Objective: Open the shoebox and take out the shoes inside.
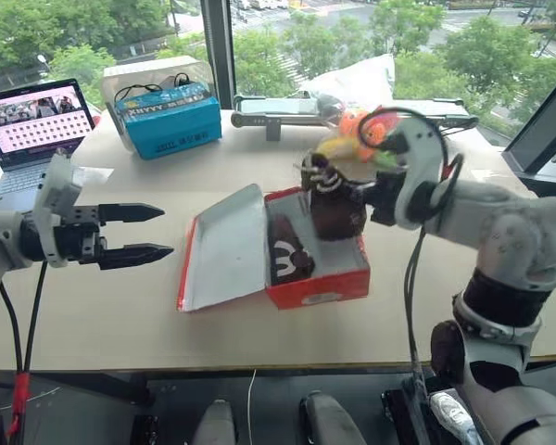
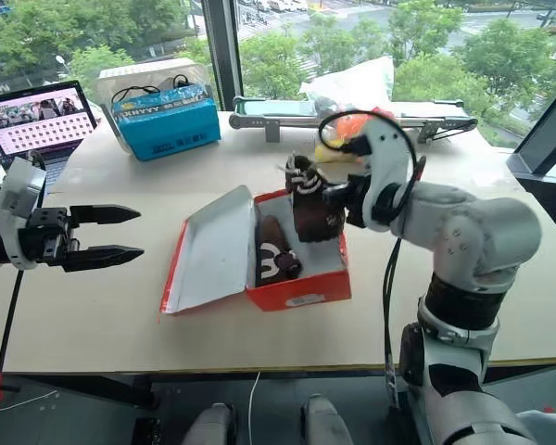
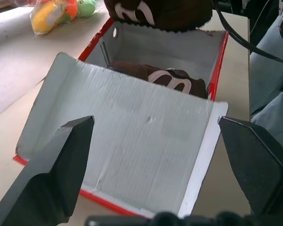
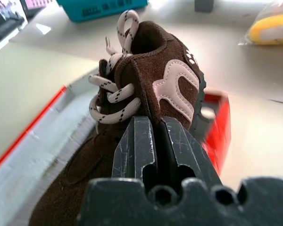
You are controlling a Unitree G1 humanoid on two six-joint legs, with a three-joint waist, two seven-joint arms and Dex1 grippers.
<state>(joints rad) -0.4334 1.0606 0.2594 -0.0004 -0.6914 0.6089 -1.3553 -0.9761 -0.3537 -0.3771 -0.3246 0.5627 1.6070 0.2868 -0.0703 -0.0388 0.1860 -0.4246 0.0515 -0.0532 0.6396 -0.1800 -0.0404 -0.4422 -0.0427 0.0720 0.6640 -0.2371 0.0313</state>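
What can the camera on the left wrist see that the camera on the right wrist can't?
Only the left wrist view: the left end effector, its fingers apart, facing the grey inside of the open lid, and the second shoe lying inside the shoebox.

Only the right wrist view: the right end effector shut on the lifted shoe, its white laces, and the blue-teal box behind.

Both: the lifted brown shoe, the red shoebox, the plush toys and the table.
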